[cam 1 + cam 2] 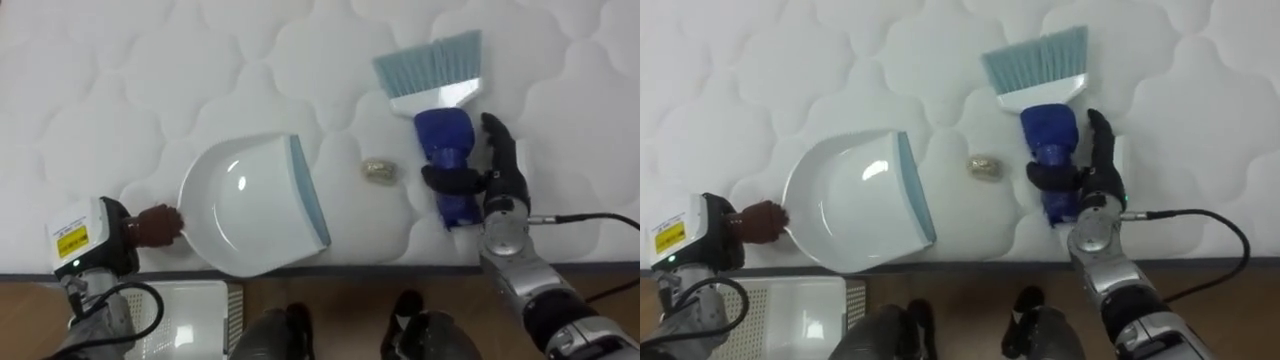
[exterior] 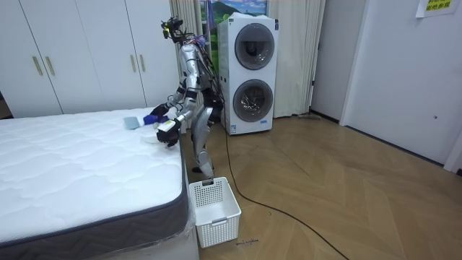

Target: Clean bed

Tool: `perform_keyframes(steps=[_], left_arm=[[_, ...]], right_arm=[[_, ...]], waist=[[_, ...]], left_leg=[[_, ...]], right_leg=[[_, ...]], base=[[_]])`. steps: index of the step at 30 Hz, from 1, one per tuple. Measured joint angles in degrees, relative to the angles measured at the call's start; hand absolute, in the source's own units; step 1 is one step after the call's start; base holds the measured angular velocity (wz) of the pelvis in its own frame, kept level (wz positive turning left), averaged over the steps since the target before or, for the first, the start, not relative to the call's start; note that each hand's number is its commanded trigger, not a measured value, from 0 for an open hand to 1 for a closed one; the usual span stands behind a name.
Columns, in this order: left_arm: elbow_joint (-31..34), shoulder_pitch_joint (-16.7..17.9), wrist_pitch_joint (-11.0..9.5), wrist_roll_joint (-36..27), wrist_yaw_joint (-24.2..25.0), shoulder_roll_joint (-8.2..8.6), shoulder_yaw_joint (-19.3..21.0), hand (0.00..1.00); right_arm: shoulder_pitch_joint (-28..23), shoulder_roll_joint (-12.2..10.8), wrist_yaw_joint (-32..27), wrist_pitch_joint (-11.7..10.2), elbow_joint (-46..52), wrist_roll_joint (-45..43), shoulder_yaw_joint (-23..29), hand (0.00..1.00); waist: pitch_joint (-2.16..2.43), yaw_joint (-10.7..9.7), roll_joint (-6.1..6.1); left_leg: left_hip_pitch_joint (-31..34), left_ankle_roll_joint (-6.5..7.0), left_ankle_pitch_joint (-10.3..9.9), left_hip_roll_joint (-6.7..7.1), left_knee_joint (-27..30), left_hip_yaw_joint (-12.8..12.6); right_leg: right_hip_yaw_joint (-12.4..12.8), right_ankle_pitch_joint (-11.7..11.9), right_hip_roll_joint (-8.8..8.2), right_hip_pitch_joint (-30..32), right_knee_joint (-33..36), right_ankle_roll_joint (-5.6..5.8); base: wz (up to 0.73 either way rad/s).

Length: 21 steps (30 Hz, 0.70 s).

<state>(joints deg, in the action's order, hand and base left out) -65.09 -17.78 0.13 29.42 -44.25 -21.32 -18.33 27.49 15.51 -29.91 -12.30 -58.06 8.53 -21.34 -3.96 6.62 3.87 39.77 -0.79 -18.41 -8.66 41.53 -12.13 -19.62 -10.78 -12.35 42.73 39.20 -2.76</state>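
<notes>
Two tools bracket the crumpled scrap point(image 1: 378, 170) on the mattress point(image 1: 120, 80). The right hand point(image 1: 500, 178) is closing on the blue hand brush point(image 1: 441, 135), with the scrap just to its left. The left hand point(image 1: 118, 238) grips the white dustpan point(image 1: 250, 205) by its handle, mouth facing the scrap (likely to catch the sweep).

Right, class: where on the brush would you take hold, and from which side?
Take the brush by its blue handle, coming from the near edge of the bed: the handle points that way and the bristles fan away. The right hand curls round it there; the left hand holds the dustpan.
</notes>
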Motion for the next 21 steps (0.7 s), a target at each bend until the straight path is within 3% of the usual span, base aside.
perform_keyframes(steps=[2,11,18,21], left_arm=[[0.06,-0.34,0.1,-0.01,0.01,0.01,-0.57,1.0],[3.49,-0.19,2.4,1.24,0.7,0.05,-0.8,1.0],[3.14,-0.68,2.64,1.0,0.99,0.55,-1.05,1.0],[3.19,-0.68,3.15,1.08,1.03,0.61,-1.04,1.0]], right_arm=[[0.69,0.7,-0.75,0.75,-2.07,-3.02,0.0,1.0],[3.89,3.66,-1.89,7.23,-4.84,-16.0,-0.03,1.0],[4.27,4.03,-1.89,8.68,-7.09,-17.12,-0.51,1.0],[3.9,4.2,-1.89,8.68,-7.38,-16.23,-0.47,1.0]], waist=[[0.11,0.09,0.86],[0.17,0.48,1.15],[0.11,0.19,0.98],[0.02,-0.12,0.36]], left_leg=[[-0.03,0.04,0.11,0.04,-0.07,0.69],[0.75,0.21,0.3,0.42,-0.22,1.44],[0.41,0.33,0.36,0.56,-0.4,1.24],[0.6,0.37,0.38,0.58,-0.18,1.18]], right_leg=[[-0.91,0.1,-0.07,-0.71,-0.45,0.03],[-2.03,-0.15,-0.61,-0.76,-0.22,0.32],[-2.5,-1.07,-0.99,-1.91,-0.36,1.17],[-2.73,-1.31,-1.2,-2.06,-0.4,1.36]], base=[[0.1],[0.07],[0.12],[0.08]])
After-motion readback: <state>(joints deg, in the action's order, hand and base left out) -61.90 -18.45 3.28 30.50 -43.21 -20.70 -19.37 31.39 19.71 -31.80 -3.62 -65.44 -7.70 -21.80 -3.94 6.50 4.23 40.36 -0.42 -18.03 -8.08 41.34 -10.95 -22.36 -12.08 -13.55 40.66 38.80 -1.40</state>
